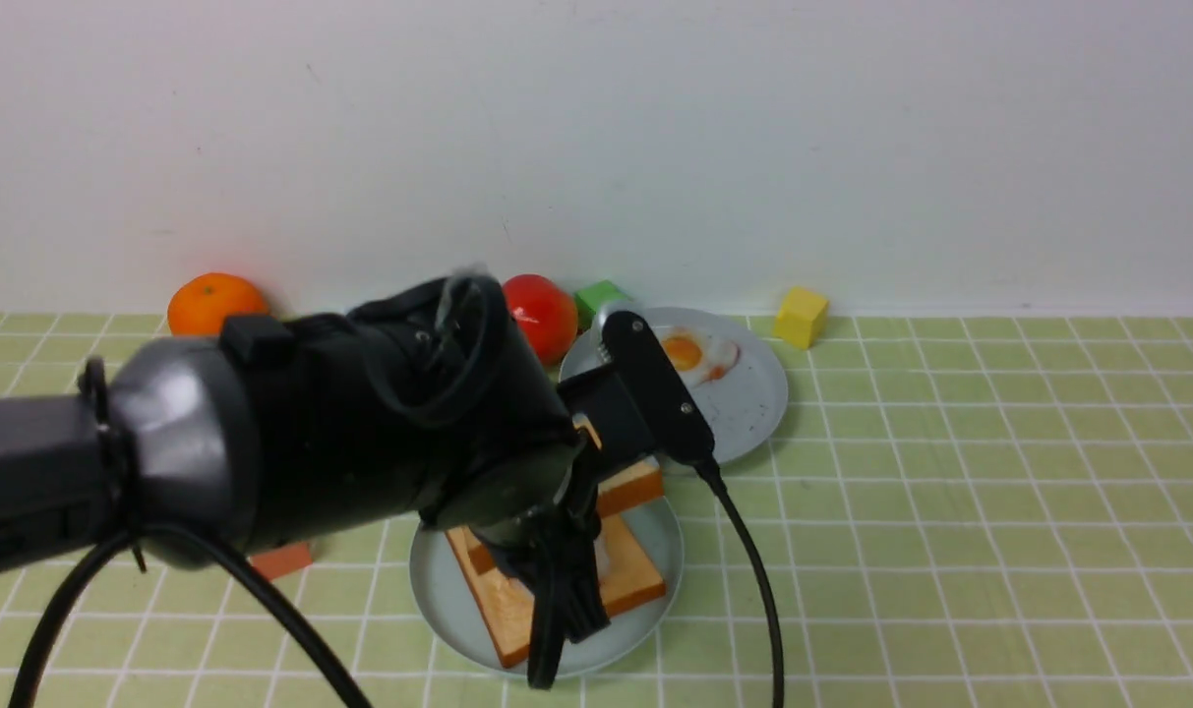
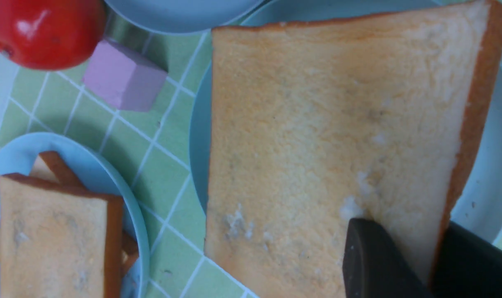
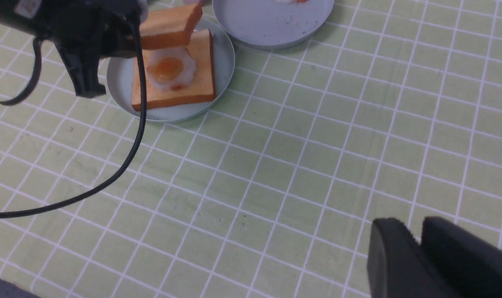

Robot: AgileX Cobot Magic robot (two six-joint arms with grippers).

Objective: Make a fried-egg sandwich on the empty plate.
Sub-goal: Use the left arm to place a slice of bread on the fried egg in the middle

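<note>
While the left pincer (image 2: pixel 404 256) clamped the top toast (image 2: pixel 337 136) above it, egg (image 3: pixel 168 68) lay on the plate's (image 3: pixel 118 78) toast; right pincer (image 3: pixel 420 252) part open, empty.

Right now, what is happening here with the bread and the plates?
The left gripper holds a toast slice by its edge above the near plate. On that plate lie another toast slice and a fried egg. So the top slice is not yet set down. The right gripper hangs over bare table, holding nothing. A second egg sits on the far plate.
</note>
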